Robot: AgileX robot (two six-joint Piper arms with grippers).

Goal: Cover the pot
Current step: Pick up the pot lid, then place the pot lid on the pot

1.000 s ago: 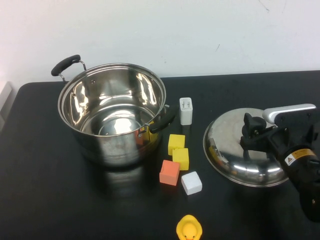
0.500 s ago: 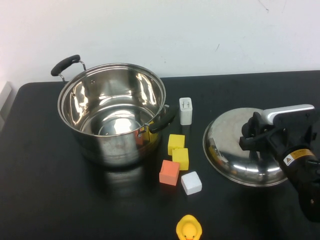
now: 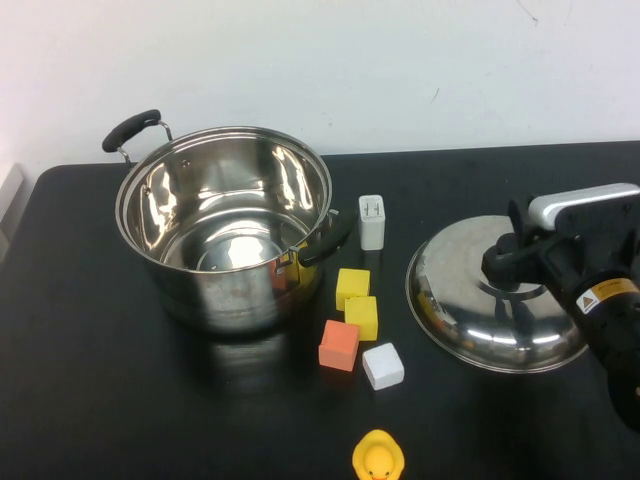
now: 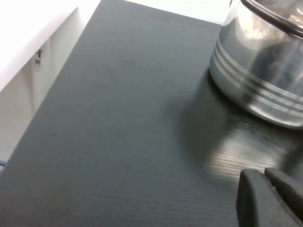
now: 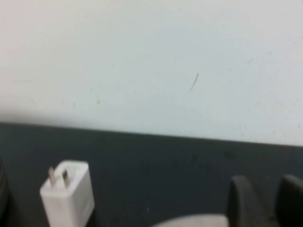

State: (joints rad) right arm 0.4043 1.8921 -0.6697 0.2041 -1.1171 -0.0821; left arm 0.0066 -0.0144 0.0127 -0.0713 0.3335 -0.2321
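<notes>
The pot [image 3: 225,215], a large shiny steel stockpot with black handles, stands open at the table's left; its wall also shows in the left wrist view [image 4: 260,71]. The domed steel lid [image 3: 470,310] lies on the table at the right. My right gripper [image 3: 508,262] sits over the lid's top, fingers closed around its black knob. In the right wrist view its fingertips [image 5: 267,203] stand a little apart above the lid's rim [image 5: 189,222]; the knob is hidden. My left gripper [image 4: 272,198] is shut and empty, low over the table in front of the pot.
A white charger plug [image 3: 371,221] stands between pot and lid, also in the right wrist view [image 5: 68,194]. Two yellow blocks [image 3: 352,287], an orange block [image 3: 339,344], a white block [image 3: 383,365] and a yellow duck [image 3: 378,457] lie in front.
My right gripper has risen slightly over the lid and its fingers have closed in on the knob. The lid's right edge has moved slightly. The pot has not moved.
</notes>
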